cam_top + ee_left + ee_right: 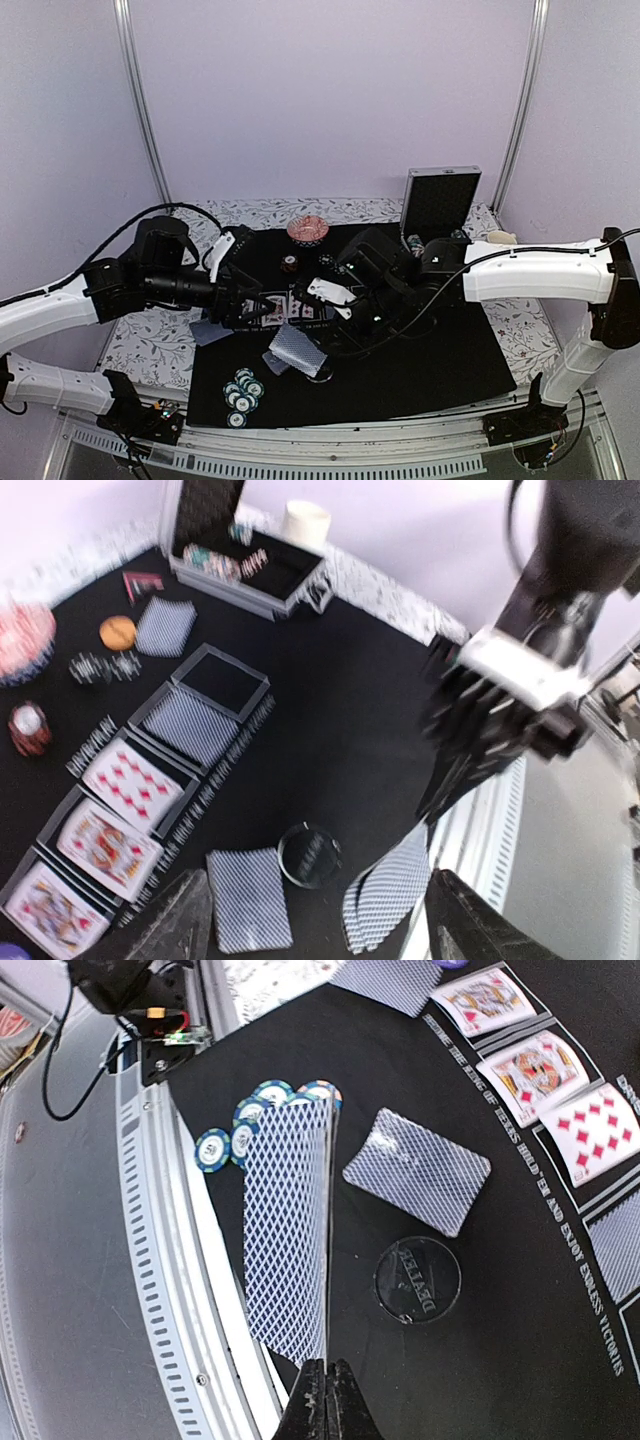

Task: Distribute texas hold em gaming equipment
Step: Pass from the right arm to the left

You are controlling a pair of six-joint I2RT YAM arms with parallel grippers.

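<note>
From above, the desk (150, 340) carries a black mat (440, 360), with teal chips (243, 390) by its near edge. The left wrist view shows the left claw (315, 905) spread wide and empty, near three face-up cards (110, 842). The right wrist view shows the right claw (325, 1395) pinched shut on blue-grey-backed cards (290, 1230), raised beside one flat card (415, 1170) and the black dealer button (417, 1280).

"DEALER" on the black button (417, 1280) just beyond the right gripper (325, 1392); farther right, the mat (520, 1350) reads "TEXAS HOLD'EM", "ENJOY ENDLESS"
</note>
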